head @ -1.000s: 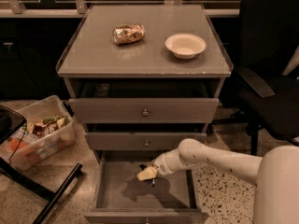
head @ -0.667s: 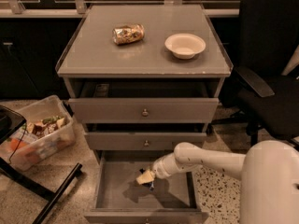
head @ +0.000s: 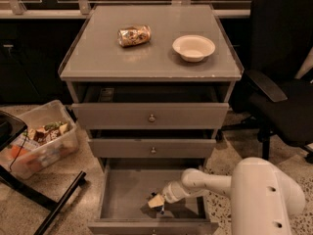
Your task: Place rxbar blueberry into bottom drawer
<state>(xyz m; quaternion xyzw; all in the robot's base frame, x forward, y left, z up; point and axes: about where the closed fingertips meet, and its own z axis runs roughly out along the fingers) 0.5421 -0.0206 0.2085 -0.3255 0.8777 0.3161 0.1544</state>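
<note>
The bottom drawer (head: 122, 195) of the grey cabinet is pulled open and its plain grey floor shows. My white arm reaches in from the right. My gripper (head: 156, 201) is low inside the drawer, near its front middle. It is shut on the rxbar blueberry (head: 162, 210), of which only a small dark blue sliver shows under the pale tip. The rest of the bar is hidden by the gripper.
The top drawer (head: 151, 115) stands partly open and the middle drawer (head: 152, 148) slightly. A gold-brown can and a white bowl (head: 193, 47) sit on the cabinet top. A plastic bin (head: 41, 141) of snacks stands left, a black office chair (head: 283, 82) right.
My gripper has moved down and toward the drawer's front, deeper into the bottom drawer. My arm's shoulder now fills more of the lower right.
</note>
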